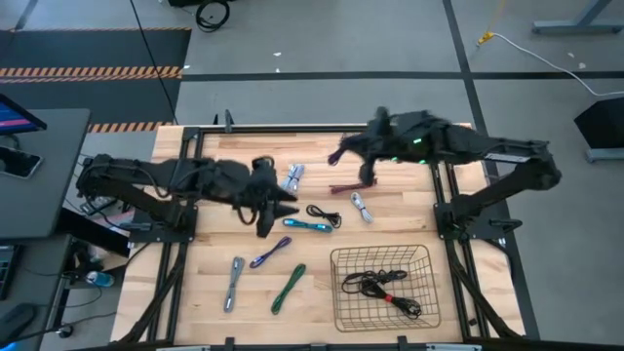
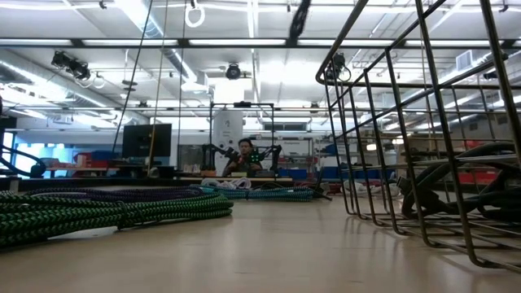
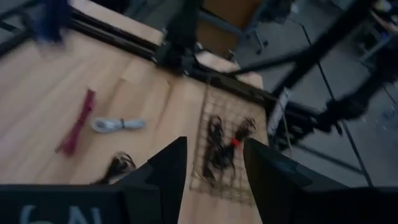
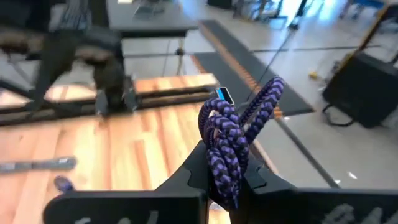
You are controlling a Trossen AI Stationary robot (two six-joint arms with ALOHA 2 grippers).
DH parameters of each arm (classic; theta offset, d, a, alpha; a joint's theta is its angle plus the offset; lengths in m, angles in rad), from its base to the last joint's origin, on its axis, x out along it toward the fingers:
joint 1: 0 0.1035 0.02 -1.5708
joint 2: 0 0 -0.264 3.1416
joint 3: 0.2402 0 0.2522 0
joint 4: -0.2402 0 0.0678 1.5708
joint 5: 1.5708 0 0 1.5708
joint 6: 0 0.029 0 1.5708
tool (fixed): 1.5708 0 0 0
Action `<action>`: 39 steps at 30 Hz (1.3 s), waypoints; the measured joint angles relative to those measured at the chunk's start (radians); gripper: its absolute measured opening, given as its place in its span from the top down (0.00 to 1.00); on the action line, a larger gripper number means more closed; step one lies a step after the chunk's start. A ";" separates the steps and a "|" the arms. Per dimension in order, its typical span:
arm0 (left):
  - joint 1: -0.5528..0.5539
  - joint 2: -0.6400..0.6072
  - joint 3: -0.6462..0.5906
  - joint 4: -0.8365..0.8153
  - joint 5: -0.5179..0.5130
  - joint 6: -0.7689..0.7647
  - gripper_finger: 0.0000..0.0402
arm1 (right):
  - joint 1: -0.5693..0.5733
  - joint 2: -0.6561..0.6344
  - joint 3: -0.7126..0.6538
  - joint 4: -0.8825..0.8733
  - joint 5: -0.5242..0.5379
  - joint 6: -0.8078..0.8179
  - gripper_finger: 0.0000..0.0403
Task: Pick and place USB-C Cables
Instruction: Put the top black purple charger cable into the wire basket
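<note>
The right gripper (image 4: 225, 180) is up over the far side of the desk (image 1: 195, 292), its jaws clamped on a purple braided cable (image 4: 231, 140). The left gripper (image 3: 214, 168) hangs above the middle of the desk with its jaws apart and nothing between them. More cables lie on the desk: teal (image 1: 306, 225), green (image 1: 289, 288), red (image 1: 346, 187). Black ones (image 1: 382, 286) sit in the wire basket (image 1: 429, 255), near right.
</note>
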 joint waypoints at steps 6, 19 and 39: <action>0.018 0.012 0.000 -0.017 -0.016 0.018 0.59 | 0.036 -0.113 0.002 -0.113 -0.005 0.118 0.94; 0.107 0.057 -0.001 -0.052 -0.046 0.018 0.59 | 0.360 -0.124 0.003 -0.311 -0.084 0.511 0.94; 0.184 0.068 -0.001 -0.048 -0.046 0.019 0.59 | 0.674 0.072 0.003 -0.312 -0.125 1.047 0.94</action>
